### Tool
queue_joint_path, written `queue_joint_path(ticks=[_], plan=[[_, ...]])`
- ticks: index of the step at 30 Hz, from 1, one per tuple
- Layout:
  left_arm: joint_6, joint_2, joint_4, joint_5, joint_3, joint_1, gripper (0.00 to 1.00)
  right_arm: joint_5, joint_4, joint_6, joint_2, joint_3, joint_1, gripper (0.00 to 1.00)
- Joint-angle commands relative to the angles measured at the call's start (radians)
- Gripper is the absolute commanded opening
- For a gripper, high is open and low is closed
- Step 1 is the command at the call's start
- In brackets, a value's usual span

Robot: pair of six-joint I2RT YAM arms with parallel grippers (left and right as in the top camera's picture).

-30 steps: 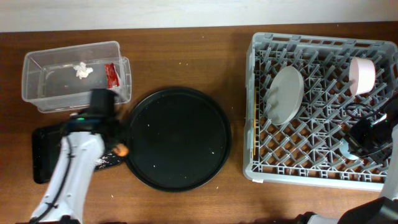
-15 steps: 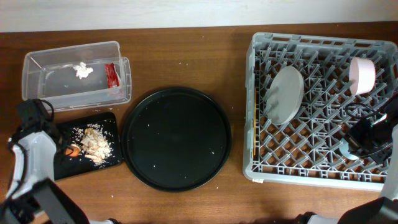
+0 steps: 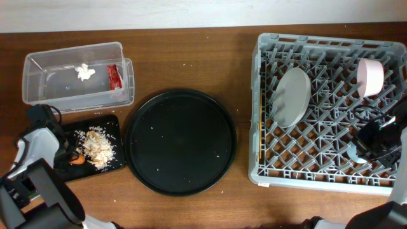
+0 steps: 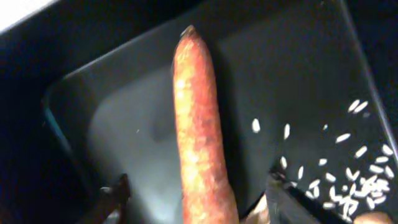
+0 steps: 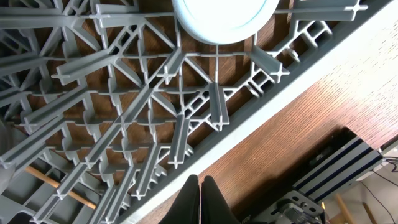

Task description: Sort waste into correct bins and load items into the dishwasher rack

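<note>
Lying in flat black tray (image 3: 109, 125): orange carrot (image 4: 199, 124), just beside beige food scraps (image 3: 96, 147). Left gripper (image 4: 199, 190) straddles carrot, fingers spread wide, not clamping. Right gripper (image 5: 200, 186) pinched closed, empty, over dishwasher rack (image 5: 124, 112), near light blue cup (image 5: 224, 15). Grey plate (image 3: 292, 97), pink bowl (image 3: 371, 77) racked.

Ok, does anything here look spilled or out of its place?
Little. A few white crumbs lie scattered on the round black tray and on the table. The food scraps and carrot are in the flat black tray, the tissue and wrapper in the clear tub.
</note>
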Motion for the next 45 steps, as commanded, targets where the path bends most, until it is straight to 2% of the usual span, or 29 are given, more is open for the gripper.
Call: queue_joint_path(ticks=[1,2,5,7,8,9,12,13,17,22,24,30,31,32,33,34,37,41,45], plan=[[0.081,-0.002,-0.088,0.041,0.141,-0.004,0.75,-0.020,0.004,-0.006,-0.013,-0.001,-0.001,0.05],[0.118,-0.007,-0.117,0.069,0.187,-0.020,0.76,-0.034,0.005,-0.007,-0.013,-0.001,-0.001,0.08],[0.255,-0.023,-0.133,0.169,0.268,-0.091,0.77,-0.256,0.043,-0.160,-0.013,-0.001,0.034,0.31],[0.417,-0.025,-0.132,0.266,0.316,-0.190,0.87,-0.443,0.078,-0.295,-0.013,-0.001,0.113,0.47],[0.472,-0.025,-0.147,0.278,0.327,-0.248,0.99,-0.458,0.095,-0.312,-0.013,-0.001,0.163,0.54],[0.515,-0.025,-0.179,0.275,0.334,-0.316,0.99,-0.449,0.118,-0.323,-0.013,-0.001,0.232,0.59],[0.540,-0.025,-0.339,0.273,0.334,-0.454,0.99,-0.303,0.150,-0.269,-0.013,-0.001,0.373,0.61],[0.540,-0.025,-0.383,0.274,0.334,-0.473,0.99,-0.240,0.151,-0.227,-0.013,-0.001,0.403,0.61],[0.540,-0.025,-0.578,0.274,0.334,-0.497,0.99,-0.152,0.131,-0.227,-0.013,-0.001,0.467,0.62],[0.539,-0.088,-0.634,0.274,0.320,-0.501,0.99,-0.143,0.109,-0.227,-0.023,-0.005,0.523,0.61],[0.539,-0.147,-0.623,0.274,0.286,-0.505,0.99,-0.143,0.128,-0.222,-0.055,-0.026,0.549,0.58],[0.538,-0.489,-0.436,0.302,0.039,-0.507,0.98,-0.141,0.375,-0.189,-0.429,-0.272,0.618,0.61],[0.538,-0.571,-0.385,0.304,-0.013,-0.507,0.96,-0.135,0.428,-0.189,-0.534,-0.326,0.623,0.66],[0.539,-0.667,-0.319,0.303,-0.073,-0.507,0.93,-0.131,0.478,-0.189,-0.643,-0.378,0.623,0.98],[0.539,-0.741,-0.275,0.303,-0.117,-0.507,0.93,-0.122,0.500,-0.189,-0.715,-0.407,0.623,0.98],[0.538,-0.839,-0.222,0.304,-0.170,-0.507,0.99,-0.113,0.516,-0.189,-0.800,-0.438,0.621,0.98],[0.507,-0.995,-0.162,0.303,-0.240,-0.507,0.99,-0.114,0.513,-0.189,-0.914,-0.455,0.621,0.98],[0.498,-1.100,-0.133,0.303,-0.248,-0.507,0.99,-0.113,0.513,-0.189,-0.965,-0.455,0.621,0.98],[0.497,-1.109,-0.139,0.303,-0.248,-0.507,0.99,-0.113,0.510,-0.189,-0.959,-0.455,0.621,0.98]])
